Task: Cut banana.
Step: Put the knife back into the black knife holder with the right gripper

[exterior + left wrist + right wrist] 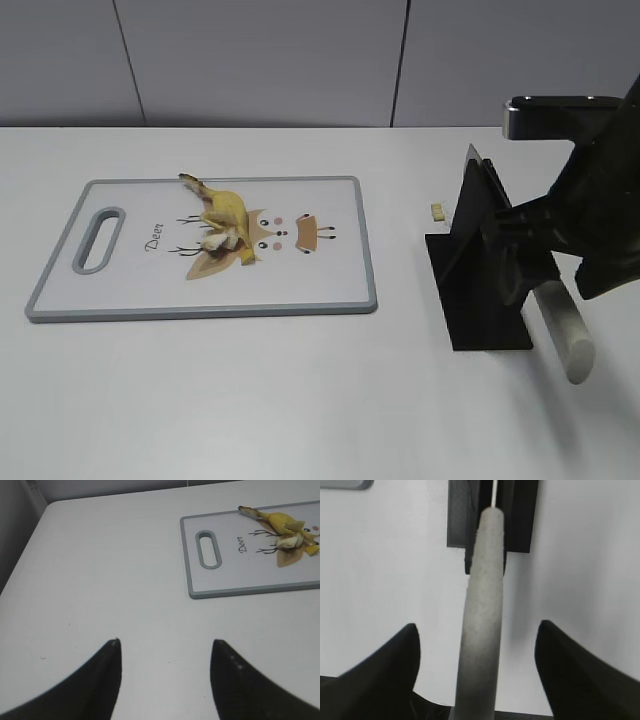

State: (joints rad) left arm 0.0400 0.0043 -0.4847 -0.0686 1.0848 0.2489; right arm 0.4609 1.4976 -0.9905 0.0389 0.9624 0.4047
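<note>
Banana (222,208) lies on the grey-rimmed cutting board (350,215), its thin dark stem pointing to the board's far edge and pale broken flesh at its near end, partly over the printed deer face (268,238); we see it again in the left wrist view (281,521), far ahead and to the right of our left gripper (165,652). That gripper hangs over bare white table (100,570) with its two dark fingers (107,672) spread wide and nothing between them; ahead and to the left of it the table's rounded corner meets a grey wall, and open surface extends on all sides up to the board's slotted handle (209,548). Beside that slot we read the script word "Deer" (154,238). Our right gripper (477,645) is also spread, its fingers (395,657) standing clear on either side of a pale grey knife handle (484,605) that runs from between them forward to a black holder (517,515); we cannot tell whether anything touches the handle lower down. In the exterior view the holder (478,270) stands well to the right of the board, with the handle (563,335) projecting toward the table's near edge beneath the right arm. A tiny yellowish crumb (437,211) sits on the table just behind the holder, between it and the board's right rim.
</note>
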